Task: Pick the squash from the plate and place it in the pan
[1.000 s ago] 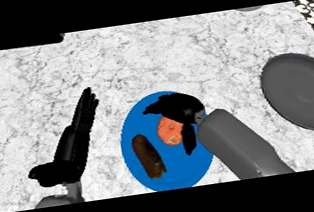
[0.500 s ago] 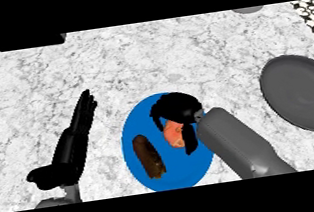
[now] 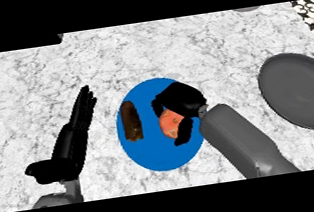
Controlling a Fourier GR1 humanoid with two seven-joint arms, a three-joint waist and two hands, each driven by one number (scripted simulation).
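Squash (image 3: 170, 122) is seen from the head view on the blue plate (image 3: 156, 156), and the right robot hand (image 3: 180, 103) is curled round it. A brown thing (image 3: 132, 121) lies just beside it on the plate. The left robot hand (image 3: 74, 134) is held open above the table (image 3: 182, 49). The pan (image 3: 303, 92) sits well apart at the right. If little of the squash is held, it could slip out during the lift.
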